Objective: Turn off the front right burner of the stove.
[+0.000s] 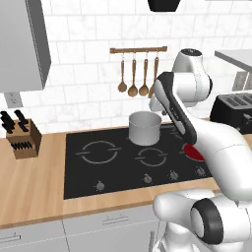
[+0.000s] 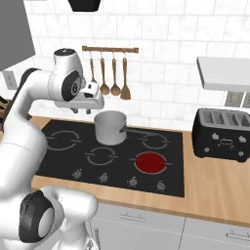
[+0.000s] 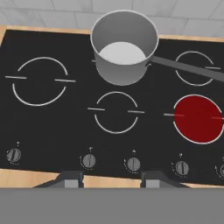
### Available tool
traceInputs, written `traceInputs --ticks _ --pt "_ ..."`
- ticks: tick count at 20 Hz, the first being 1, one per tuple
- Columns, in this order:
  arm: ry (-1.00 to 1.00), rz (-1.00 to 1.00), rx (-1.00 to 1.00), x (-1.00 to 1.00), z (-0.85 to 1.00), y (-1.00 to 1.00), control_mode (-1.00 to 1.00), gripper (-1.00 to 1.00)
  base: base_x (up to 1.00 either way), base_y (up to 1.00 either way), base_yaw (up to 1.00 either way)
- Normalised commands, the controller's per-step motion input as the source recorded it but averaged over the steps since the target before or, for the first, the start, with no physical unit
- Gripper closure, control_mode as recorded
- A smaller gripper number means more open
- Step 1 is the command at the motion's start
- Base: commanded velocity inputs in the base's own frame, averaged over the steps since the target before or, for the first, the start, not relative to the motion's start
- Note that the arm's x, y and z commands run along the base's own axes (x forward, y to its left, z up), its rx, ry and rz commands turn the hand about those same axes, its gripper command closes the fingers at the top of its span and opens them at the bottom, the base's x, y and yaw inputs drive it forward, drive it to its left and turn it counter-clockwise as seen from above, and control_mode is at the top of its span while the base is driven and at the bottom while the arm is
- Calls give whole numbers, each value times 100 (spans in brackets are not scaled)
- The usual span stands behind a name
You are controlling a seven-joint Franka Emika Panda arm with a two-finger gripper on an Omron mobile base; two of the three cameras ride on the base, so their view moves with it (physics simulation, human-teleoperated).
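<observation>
We find the burner [image 2: 150, 162] glowing red at the front right of the stove [image 3: 52, 127], its knobs [image 3: 182, 167] in a row along the front edge by the bench [image 2: 215, 190]. Each knob looks small, rigid and smooth, so we would pinch its rim and twist. Our gripper [image 3: 113, 180] hangs above the stove, fingers [image 3: 72, 178] spread, holding nothing

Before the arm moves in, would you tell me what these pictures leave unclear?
- Burner: left base view, the arm covers part of it.
- Rightmost knob: hand view, cut off by the edge.
- Knob markings: too small everywhere.
- Gripper: hand view, only part shows.
</observation>
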Motion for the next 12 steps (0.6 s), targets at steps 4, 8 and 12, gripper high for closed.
traceInputs --ticks 4,8,12 --pt "0 1 0 0 -8 -45 -100 -100 0 0 0" --pt "0 0 1 -18 -36 -100 -100 -100 0 0 0" --pt "0 0 0 -23 -41 -100 -100 -100 0 0 0"
